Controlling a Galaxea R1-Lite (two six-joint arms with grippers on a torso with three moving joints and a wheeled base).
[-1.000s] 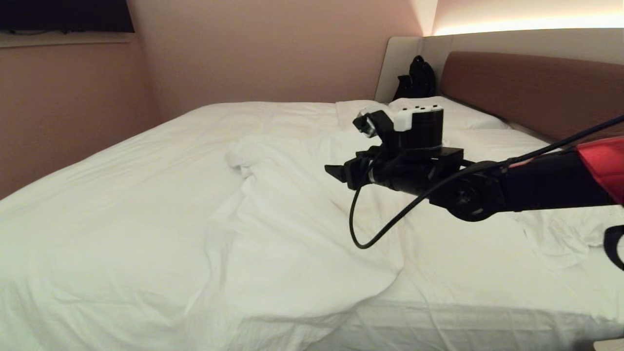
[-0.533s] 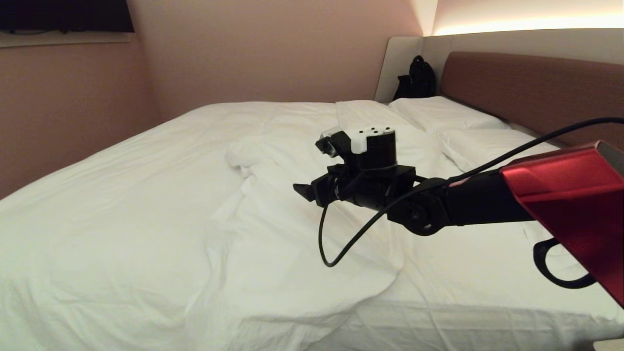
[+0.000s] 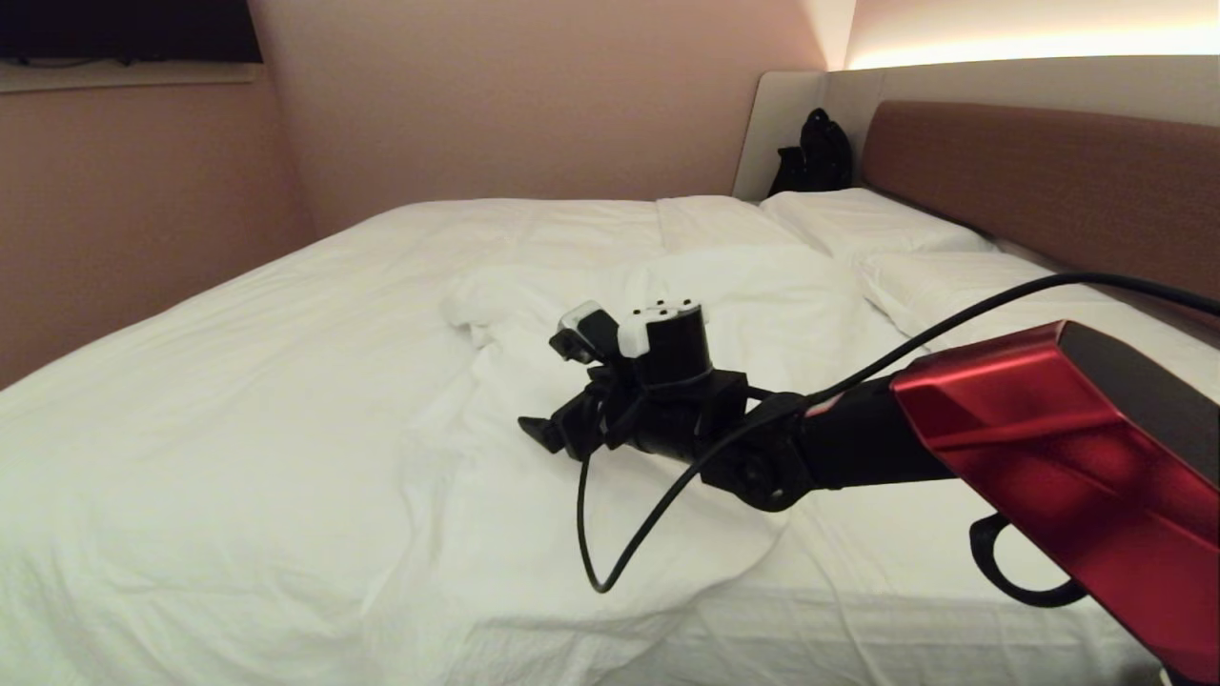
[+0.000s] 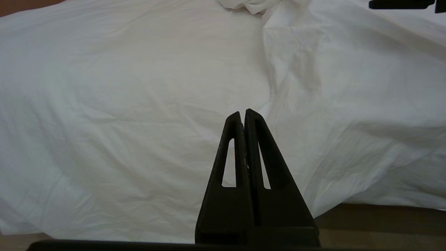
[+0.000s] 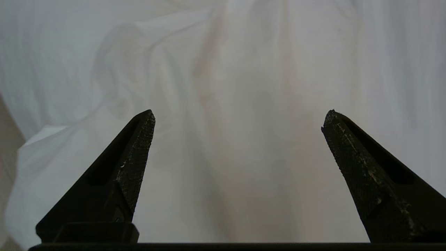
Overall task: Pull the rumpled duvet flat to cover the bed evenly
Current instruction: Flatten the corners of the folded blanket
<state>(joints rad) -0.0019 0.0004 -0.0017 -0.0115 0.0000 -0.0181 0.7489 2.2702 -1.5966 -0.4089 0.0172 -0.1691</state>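
Your right gripper (image 3: 545, 435) hangs over the mid part of the duvet (image 3: 591, 495), fingers (image 5: 137, 146) spread wide w/ nothing between them. In the right wrist view only wrinkled white fabric lies past the tips, and you can't tell from it whether the tips touch the cloth. In the head view the tips point toward the folded-back flap: its bunched corner (image 3: 467, 310) sits beyond and a bit to the left of the fingers, and the flap's curved lower edge (image 3: 724, 562) runs beneath the arm, behind the fingers.

The duvet is rumpled, not flat: a big piece is doubled over on itself across the middle of the bed (image 3: 953, 610), w/ creases running from the bunched corner down toward the near edge. Right of the fingers, past the flap, the bed's thinner sheet shows. Two pillows (image 3: 858, 219) lie at the headboard (image 3: 1039, 181), well beyond the fingers to the right. A black cable (image 3: 610, 534) loops down from the wrist over the fabric.

Your left gripper (image 4: 243, 115) is parked by the near side of the bed, fingers (image 4: 233, 146) pressed together and empty, tips pointing level out over the bed; fabric fills the view ahead of them.
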